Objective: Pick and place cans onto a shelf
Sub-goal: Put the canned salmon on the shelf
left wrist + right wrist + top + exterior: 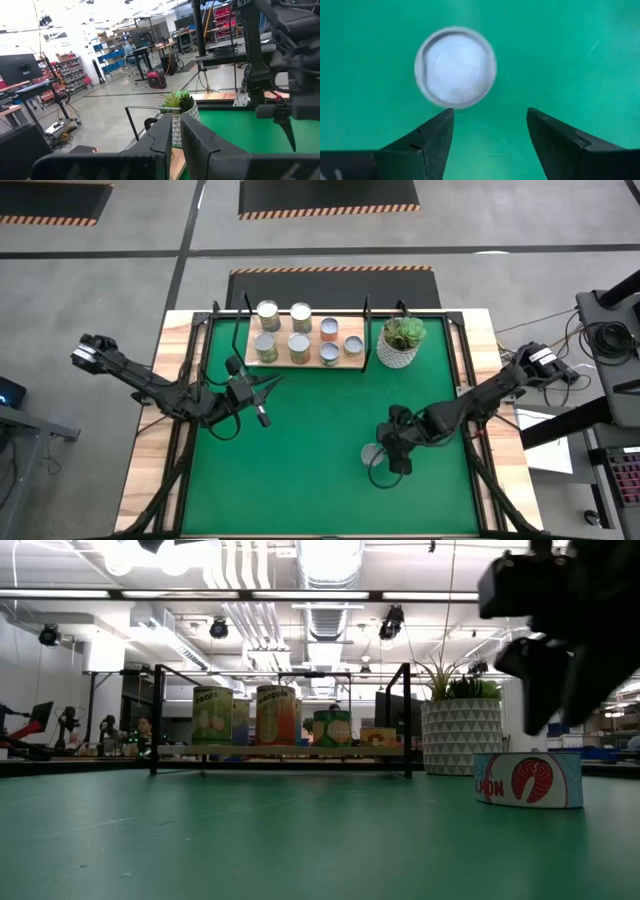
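Green mat (320, 460) covers the table, matte and flat; near half is bare except one low can (372, 454) standing upright at front right, shiny silver round lid, pale blue side with a red fish print. Right gripper (398, 458) hangs just above and beside this can, pointing down. In the right wrist view its two dark wedge fingers (427, 145) stand well apart with only mat between them, the lid (455, 67) just past the tips, not gripped. Plenty of free mat all round that can; mat edge and pale wood table border (145, 480) are well off.

Left gripper (262, 402) sits mid-left over the mat, fingers closed together, holding nothing, tips toward the table centre. Open mat between the two arms.

Farther back, the shelf (300, 340): light-wood board on thin black wire frame, near the far mat edge. Seven cans (299, 347) stand on it in two rows, silver tops, green, orange and pale labels; some labels probably fruit, too small to read. Just right of the shelf, apart from it, white faceted pot with green spiky plant (401, 342). Narrow gap between pot and shelf frame.
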You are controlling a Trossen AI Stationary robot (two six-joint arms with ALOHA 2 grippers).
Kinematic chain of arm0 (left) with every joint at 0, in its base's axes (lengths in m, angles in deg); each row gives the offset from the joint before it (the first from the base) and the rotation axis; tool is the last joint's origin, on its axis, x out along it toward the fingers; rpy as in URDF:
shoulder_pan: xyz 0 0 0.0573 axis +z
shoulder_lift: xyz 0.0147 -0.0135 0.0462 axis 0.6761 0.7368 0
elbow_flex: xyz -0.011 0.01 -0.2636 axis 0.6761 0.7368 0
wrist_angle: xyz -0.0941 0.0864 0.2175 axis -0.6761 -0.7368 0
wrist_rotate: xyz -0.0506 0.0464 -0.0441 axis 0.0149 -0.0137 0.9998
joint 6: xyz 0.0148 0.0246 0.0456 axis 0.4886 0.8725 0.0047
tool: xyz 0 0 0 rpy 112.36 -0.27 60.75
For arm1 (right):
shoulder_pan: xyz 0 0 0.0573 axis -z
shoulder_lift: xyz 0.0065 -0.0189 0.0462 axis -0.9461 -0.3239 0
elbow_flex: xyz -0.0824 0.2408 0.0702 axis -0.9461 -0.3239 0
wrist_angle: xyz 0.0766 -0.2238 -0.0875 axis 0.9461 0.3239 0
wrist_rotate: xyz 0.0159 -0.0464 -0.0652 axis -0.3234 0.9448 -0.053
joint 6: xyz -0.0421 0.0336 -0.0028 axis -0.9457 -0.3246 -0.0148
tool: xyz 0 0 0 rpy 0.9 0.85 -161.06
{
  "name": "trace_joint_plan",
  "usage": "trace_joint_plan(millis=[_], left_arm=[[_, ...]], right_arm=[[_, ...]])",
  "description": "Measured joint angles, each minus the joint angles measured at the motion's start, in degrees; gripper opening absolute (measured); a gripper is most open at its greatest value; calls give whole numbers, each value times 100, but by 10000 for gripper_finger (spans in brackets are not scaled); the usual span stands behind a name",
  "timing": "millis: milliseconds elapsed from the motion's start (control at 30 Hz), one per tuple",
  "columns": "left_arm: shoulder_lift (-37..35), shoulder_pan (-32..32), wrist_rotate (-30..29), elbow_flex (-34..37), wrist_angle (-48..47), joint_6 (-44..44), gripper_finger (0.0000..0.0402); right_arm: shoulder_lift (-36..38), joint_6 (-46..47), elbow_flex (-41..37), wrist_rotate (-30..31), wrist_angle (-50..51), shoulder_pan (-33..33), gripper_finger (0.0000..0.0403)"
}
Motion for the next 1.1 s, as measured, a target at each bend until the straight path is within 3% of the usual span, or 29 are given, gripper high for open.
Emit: trace_joint_plan(millis=[167, 367, 733, 967, 1100], left_arm=[[0, 0, 0, 0, -23, -41, 20], [0, 0, 0, 0, -89, -142, 20], [0, 0, 2, 0, -87, -294, 20], [0, 0, 2, 0, -89, -340, 20], [0, 0, 4, 0, -127, -342, 20]], right_arm=[[-285, 452, -92, 143, -178, -523, 243], [-718, 872, -106, 831, -643, -1080, 245], [-1358, 959, -106, 1456, -1472, -1100, 243], [-1322, 744, -178, 2265, -1858, -1128, 221], [-1349, 824, -228, 2342, -2145, -1068, 229]])
